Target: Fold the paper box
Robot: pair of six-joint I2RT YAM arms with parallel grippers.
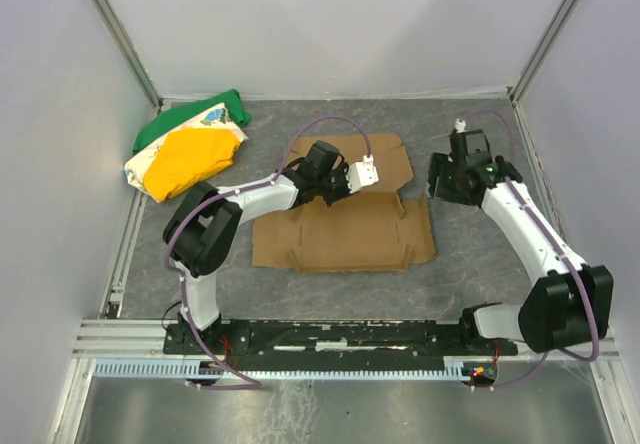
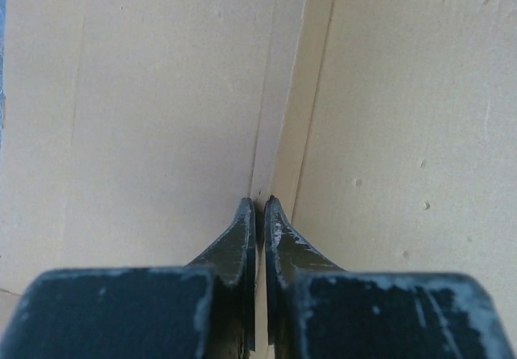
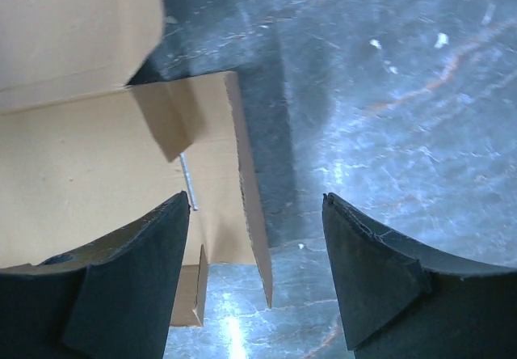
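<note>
Two arms reach over the paper box (image 1: 340, 234), which lies opened out flat near the middle of the grey table (image 1: 470, 254), well apart from the green, yellow and white cloth bundle (image 1: 190, 149) at the far left. The left gripper (image 2: 259, 205) has its fingers pressed together, tips on a fold crease in the cardboard, no flap visibly pinched. The right gripper (image 3: 254, 201) stands wide open and empty just beside the box's right edge.
</note>
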